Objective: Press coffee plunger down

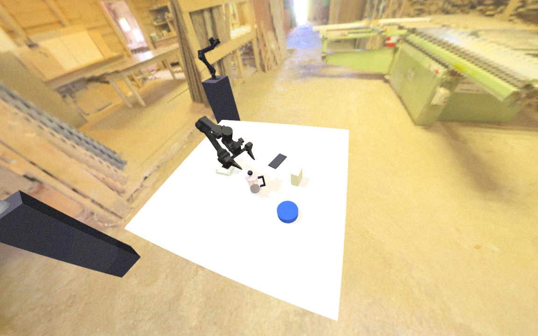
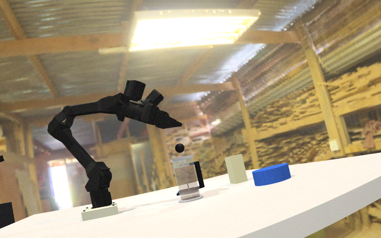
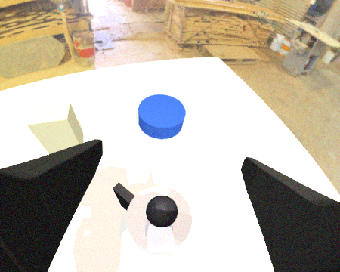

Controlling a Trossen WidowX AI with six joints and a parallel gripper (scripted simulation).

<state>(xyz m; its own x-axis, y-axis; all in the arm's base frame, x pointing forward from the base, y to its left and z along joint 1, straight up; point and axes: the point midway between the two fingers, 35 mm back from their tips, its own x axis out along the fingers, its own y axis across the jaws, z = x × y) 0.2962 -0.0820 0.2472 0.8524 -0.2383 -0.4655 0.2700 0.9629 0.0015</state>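
The coffee press, a clear cylinder (image 1: 252, 182) (image 2: 185, 177) with a black handle (image 1: 264, 181) (image 2: 199, 174) (image 3: 122, 196), leans toward my base on the white table (image 1: 229, 234) (image 2: 289, 201) (image 3: 230, 113). Its round black plunger knob (image 1: 249, 172) (image 2: 179, 147) (image 3: 162, 211) sits a short way above the lid, with a little bare rod between. The rod runs down to a dark layer near the bottom of the cylinder. My gripper (image 1: 248, 164) (image 2: 181, 124) (image 3: 174, 156) is wide open and empty. Its fingertips are above the knob and touch nothing.
A blue disc (image 1: 287, 211) (image 2: 271, 174) (image 3: 162, 115) and a cream block (image 1: 296, 176) (image 2: 235, 168) (image 3: 57, 130) stand beyond the press. A flat black slab (image 1: 277, 161) lies on the table on the press's handle side. Other arms stand on separate dark pedestals off the table.
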